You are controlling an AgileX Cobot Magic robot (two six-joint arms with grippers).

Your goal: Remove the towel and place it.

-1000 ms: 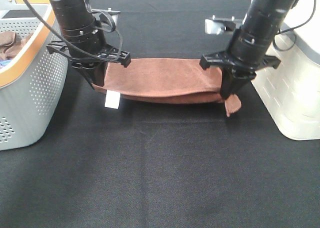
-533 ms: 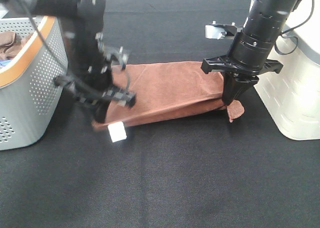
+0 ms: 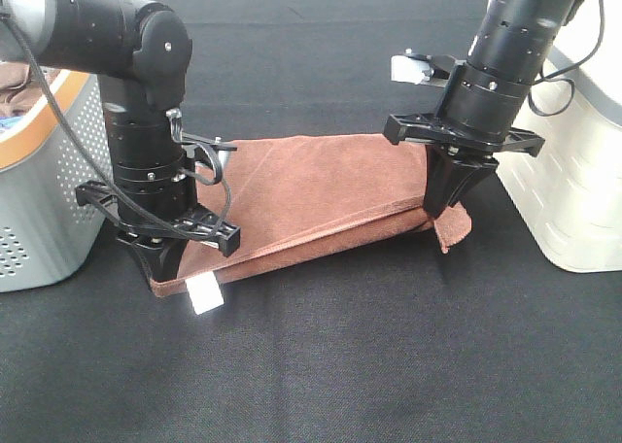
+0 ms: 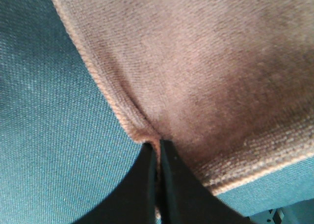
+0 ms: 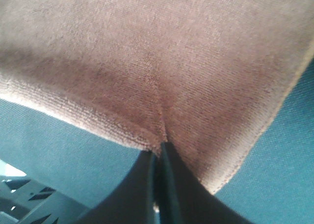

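Note:
The towel [image 3: 311,195] is a reddish-brown cloth stretched between both grippers over the black table, its far part resting on the table. A small white tag [image 3: 204,294] hangs at its near left corner. My left gripper [image 3: 161,268] is shut on that left corner, low and close to the table. My right gripper [image 3: 437,208] is shut on the right edge, with a corner flap [image 3: 454,228] drooping past it. In the left wrist view the fingers [image 4: 158,157] pinch the towel [image 4: 196,76] at its hem. The right wrist view shows the same pinch [image 5: 159,153] on the towel [image 5: 162,57].
A grey perforated basket [image 3: 49,200] with an orange rim stands at the left, holding brown cloth. A white bin [image 3: 573,190] stands at the right edge. Black tablecloth [image 3: 340,365] spreads in front of the towel.
My left gripper has swung toward the front and down with its towel corner, pulling the left edge forward. The right gripper has stayed nearly in place.

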